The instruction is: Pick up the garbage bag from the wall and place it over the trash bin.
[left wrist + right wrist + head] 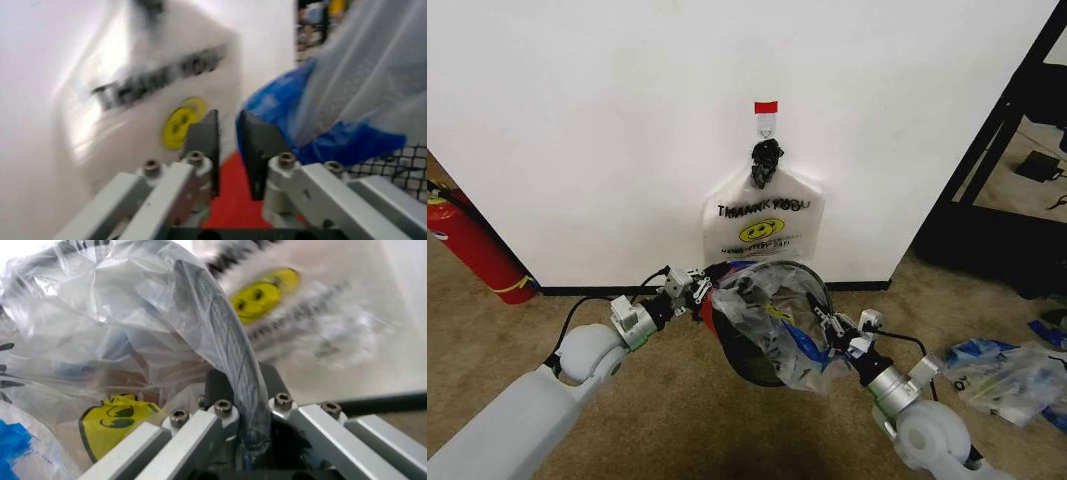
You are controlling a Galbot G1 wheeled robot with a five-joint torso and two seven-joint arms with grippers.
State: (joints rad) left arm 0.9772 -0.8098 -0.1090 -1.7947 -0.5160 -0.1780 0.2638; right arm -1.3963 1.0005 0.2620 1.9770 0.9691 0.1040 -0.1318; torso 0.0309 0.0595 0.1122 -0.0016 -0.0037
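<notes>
The bag (772,320) is draped over the bin (752,362), which is held tilted off the floor below the wall (627,120). The right tool (829,326) is clamped on the bag's rim fold at the bin's right edge; the left tool (695,288) is set at the left edge, its jaws slightly apart with nothing seen between them. The fold pinched in the right tool (243,415) is shown in the right wrist view, the bin's red edge (230,200) in the left wrist view.
</notes>
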